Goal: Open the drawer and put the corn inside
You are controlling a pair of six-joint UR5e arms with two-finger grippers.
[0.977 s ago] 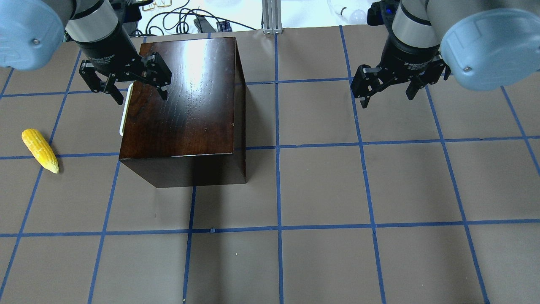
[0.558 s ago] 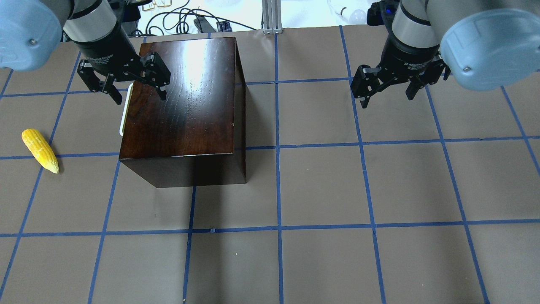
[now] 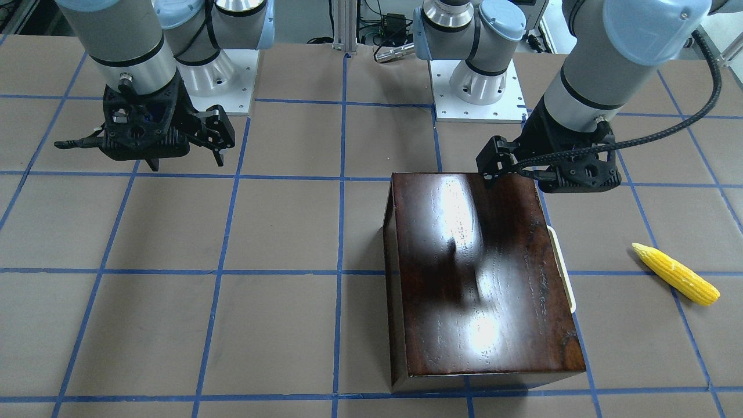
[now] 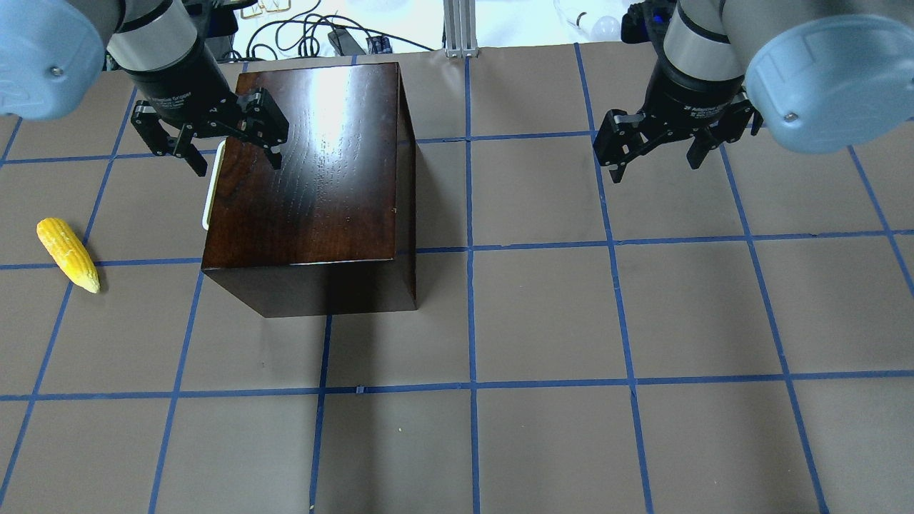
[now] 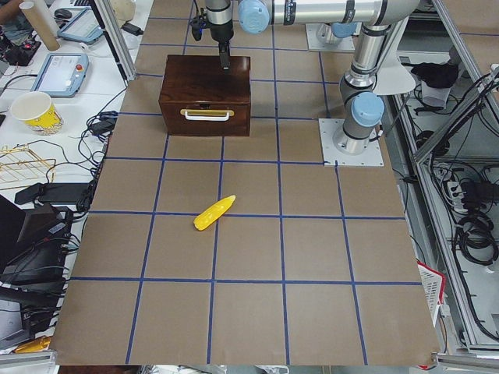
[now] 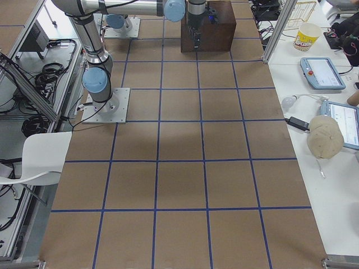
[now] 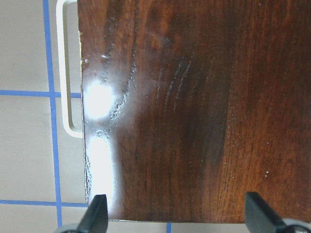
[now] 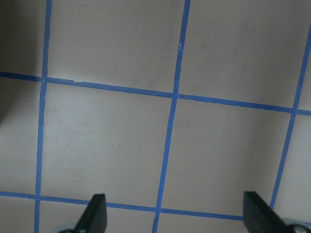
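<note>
The dark reddish-brown box (image 4: pixel 314 164) stands left of the table's centre. Its drawer is shut, and the white bar handle (image 4: pixel 211 189) shows on the box's left face, also in the exterior left view (image 5: pixel 207 114) and the left wrist view (image 7: pixel 65 73). The yellow corn (image 4: pixel 68 253) lies on the table to the left of the box, apart from it, and shows in the front view (image 3: pixel 676 274). My left gripper (image 4: pixel 238 163) is open and empty above the box's far left top edge, over the handle end. My right gripper (image 4: pixel 657 168) is open and empty above bare table at the far right.
Blue tape lines grid the brown table top (image 4: pixel 543 314). An aluminium post (image 4: pixel 457 28), cables and a light bulb (image 4: pixel 603 27) lie beyond the far edge. The arm bases (image 3: pixel 476 87) stand on the robot's side. A side bench with a paper cup (image 5: pixel 35 113) flanks the table.
My left gripper has not moved. The box, corn and right gripper have not moved.
</note>
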